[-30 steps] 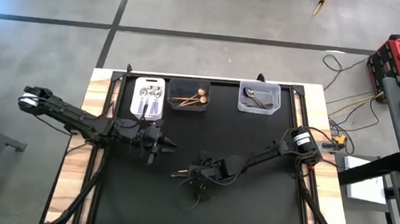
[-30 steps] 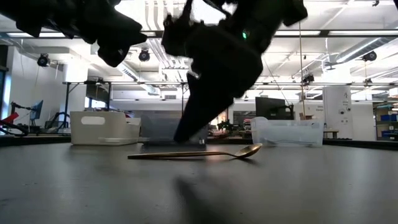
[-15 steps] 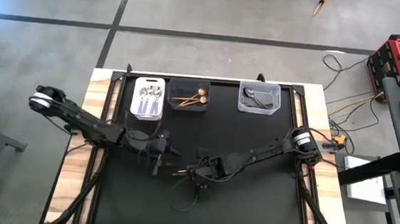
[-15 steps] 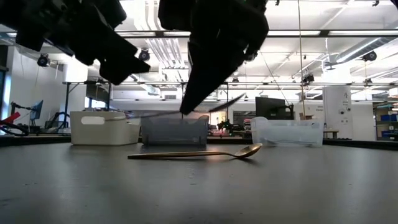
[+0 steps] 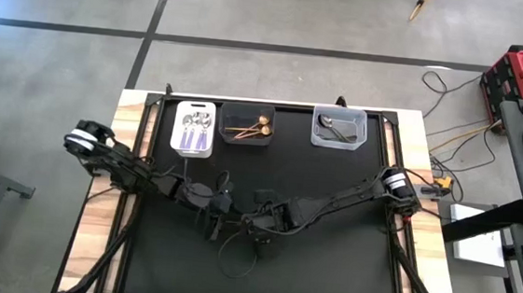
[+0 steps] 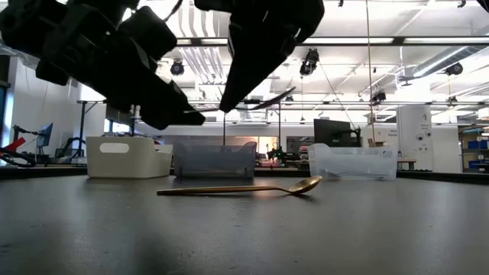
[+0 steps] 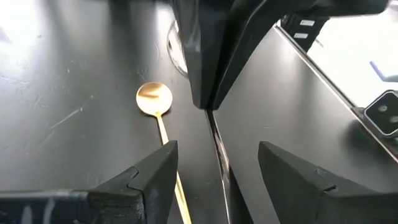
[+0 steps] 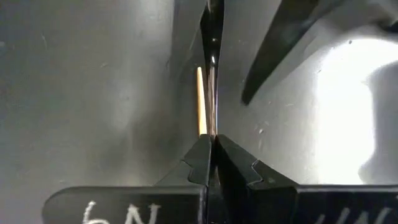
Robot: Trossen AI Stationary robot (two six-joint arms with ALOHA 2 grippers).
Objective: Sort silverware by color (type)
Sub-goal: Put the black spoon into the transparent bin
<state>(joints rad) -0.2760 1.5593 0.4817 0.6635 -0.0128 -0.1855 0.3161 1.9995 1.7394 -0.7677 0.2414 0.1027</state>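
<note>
R gripper (image 8: 210, 163) pinched shut on dark utensil (image 8: 212, 74); L gripper (image 7: 214, 180) fingers wide, utensil's free end between them, gold spoon (image 7: 155, 102) below.

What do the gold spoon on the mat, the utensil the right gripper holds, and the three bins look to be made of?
Gold spoon: likely metal, polished gold finish; its bowl glints.
Held utensil: likely steel, dark and glossy with bright highlights, pinched in the right gripper.
White bin: opaque, probably plastic.
Dark bin: looks like smoky, slightly translucent plastic.
Clear bin: transparent plastic; contents show through.
</note>
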